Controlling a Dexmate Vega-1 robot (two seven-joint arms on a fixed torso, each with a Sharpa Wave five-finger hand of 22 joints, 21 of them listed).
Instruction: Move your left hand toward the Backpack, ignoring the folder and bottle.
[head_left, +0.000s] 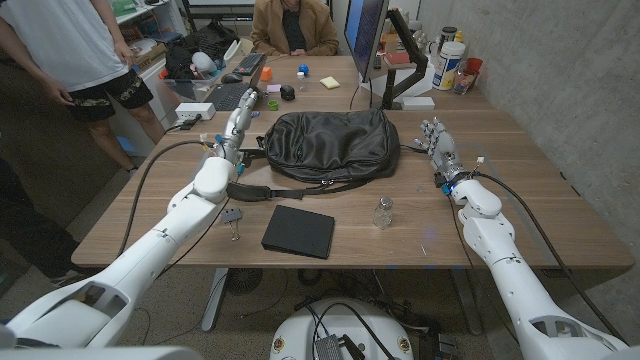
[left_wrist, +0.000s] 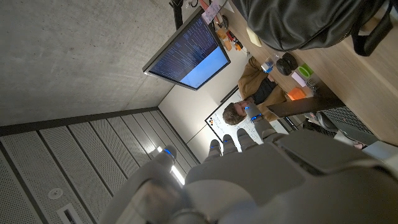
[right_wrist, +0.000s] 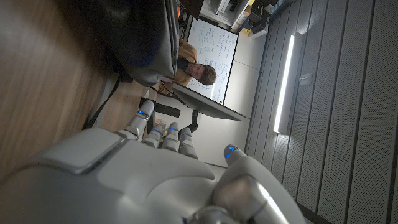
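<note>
Head view looks down on a wooden bench (head_left: 520, 215) where a black backpack (head_left: 330, 143) lies flat near the middle, its strap (head_left: 262, 190) trailing toward the robot's side. Just beside the backpack's left end is the left hand (head_left: 233, 132), raised a little over the bench with its fingers extended and slightly apart, holding nothing; whether it touches the bag cannot be told from here. At the backpack's other end stands the right hand (head_left: 438, 145), fingers pointing forward and spread, also holding nothing and a short way off the bag. Nearer the robot lie a black folder (head_left: 299, 231) and, just to its right, a small clear bottle (head_left: 382, 212) standing upright (both well apart from either hand). A binder clip (head_left: 233, 218) sits on the bench left of the folder. Behind the backpack stands a monitor (head_left: 365, 32), and a person in a brown jacket (head_left: 293, 25) sits at the far side; another person in a white shirt (head_left: 75, 40) stands at the far left. Left wrist view shows the back of the left hand (left_wrist: 261, 180) with the backpack (left_wrist: 298, 22) off to its right side. Right wrist view shows the right hand (right_wrist: 143, 174) with the backpack (right_wrist: 134, 37) off to its left side.
</note>
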